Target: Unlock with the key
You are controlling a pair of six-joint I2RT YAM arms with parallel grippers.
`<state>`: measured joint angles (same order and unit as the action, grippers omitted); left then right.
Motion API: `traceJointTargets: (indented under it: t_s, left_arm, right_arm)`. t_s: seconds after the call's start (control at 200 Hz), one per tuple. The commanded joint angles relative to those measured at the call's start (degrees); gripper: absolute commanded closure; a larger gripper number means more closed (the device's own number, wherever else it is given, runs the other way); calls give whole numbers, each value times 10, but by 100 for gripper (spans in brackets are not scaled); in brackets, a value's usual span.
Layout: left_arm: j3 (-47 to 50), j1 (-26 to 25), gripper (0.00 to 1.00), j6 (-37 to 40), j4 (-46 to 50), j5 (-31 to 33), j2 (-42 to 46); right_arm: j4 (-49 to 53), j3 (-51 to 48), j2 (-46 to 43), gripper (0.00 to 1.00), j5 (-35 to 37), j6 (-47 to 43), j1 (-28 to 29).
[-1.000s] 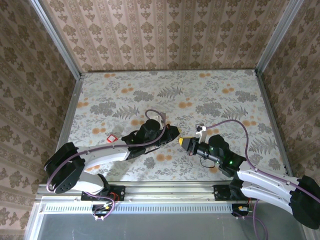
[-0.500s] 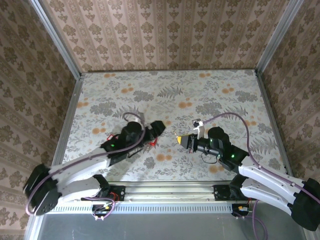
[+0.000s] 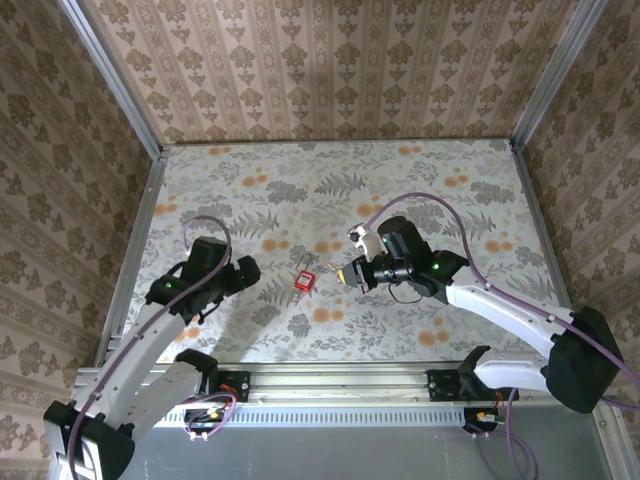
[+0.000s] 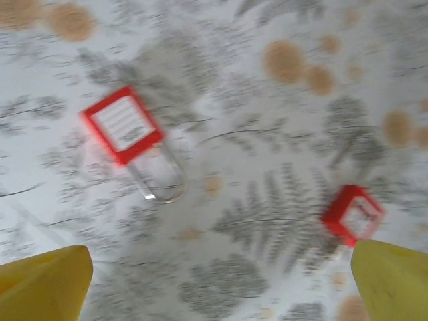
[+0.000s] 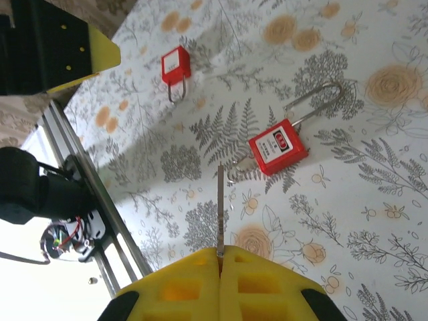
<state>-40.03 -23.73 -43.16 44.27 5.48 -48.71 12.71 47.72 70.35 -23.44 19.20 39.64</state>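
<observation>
The key [image 5: 220, 210] is a thin dark metal blade sticking out from my right gripper [image 5: 220, 253], which is shut on it. It points toward a red padlock [image 5: 277, 147] lying flat on the table with its silver shackle [image 5: 314, 101] swung out. In the top view this padlock [image 3: 305, 280] lies just left of my right gripper [image 3: 343, 273]. A second red padlock [image 5: 175, 67] lies farther off. My left gripper [image 3: 250, 272] stands open to the left, nothing between its yellow fingers [image 4: 47, 281]. Below it lie one padlock [image 4: 124, 125] and the other padlock [image 4: 352, 214].
The floral table [image 3: 420, 190] is walled by patterned panels on three sides. An aluminium rail [image 3: 330, 378] with the arm bases runs along the near edge. My left arm's yellow finger [image 5: 73, 53] shows at the upper left of the right wrist view.
My left gripper opened, let go of the padlock and drew back to the left. That padlock now lies on the table. My right gripper shifted left and farther out with the key.
</observation>
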Motion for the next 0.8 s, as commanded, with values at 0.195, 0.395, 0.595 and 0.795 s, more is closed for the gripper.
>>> traceJointTargets:
  t_s: [0.195, 0.395, 0.595, 0.795]
  left_arm:
    - [-82, 80, 3, 149, 60, 29, -195]
    - [-72, 135, 9, 123, -50, -65, -271]
    - [-69, 157, 18, 87, -107, -91, -322]
    - [-55, 165, 23, 66, -128, -93, -347]
  right_arm:
    - [12, 17, 15, 100, -38, -22, 0]
    - [-14, -14, 1, 100, -45, -8, 1]
    - [-54, -40, -7, 100, -69, 12, 1]
    - [-57, -45, -6, 100, -78, 5, 0]
